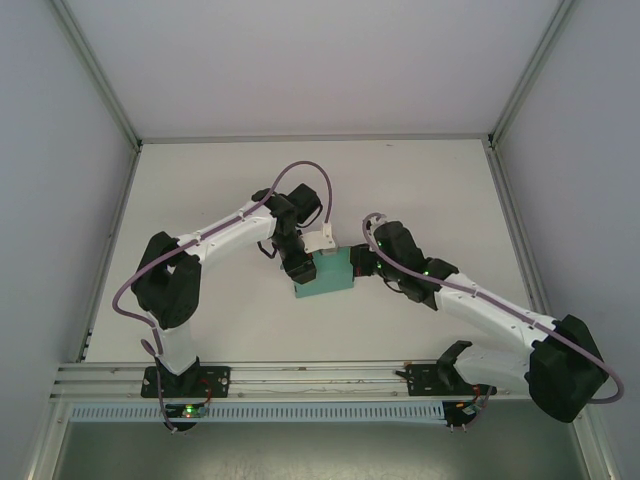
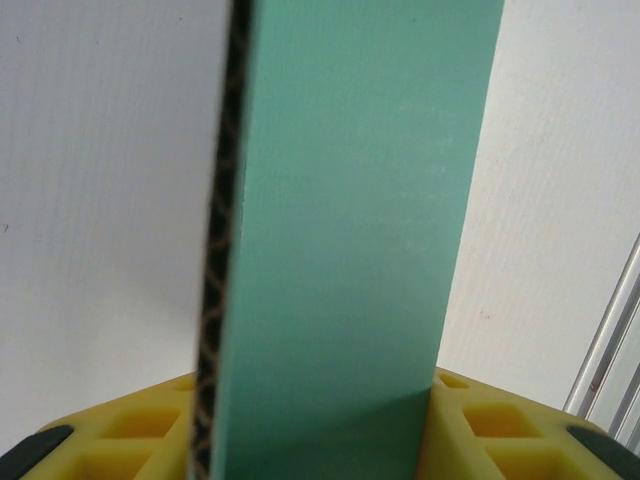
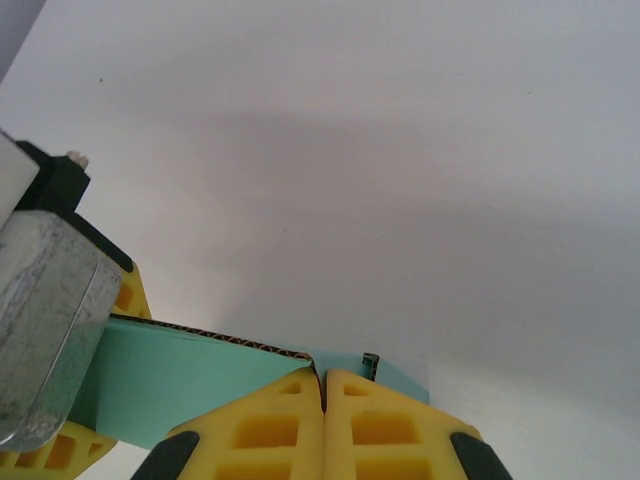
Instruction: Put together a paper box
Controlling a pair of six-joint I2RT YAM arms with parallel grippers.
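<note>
The box (image 1: 325, 275) is sitting near the middle of the surface (image 1: 420, 185), between the two arms. The left end effector (image 1: 298, 265) is meeting it from the left and the right end effector (image 1: 362, 262) from the right.

At the left wrist, a teal panel is standing upright between the yellow fingers (image 2: 130, 430), filling their gap, so this end effector is clamping the box.

At the right wrist, the fingers (image 3: 270, 430) are pressing together, and the box's thin card edge is running into the seam between them.
</note>
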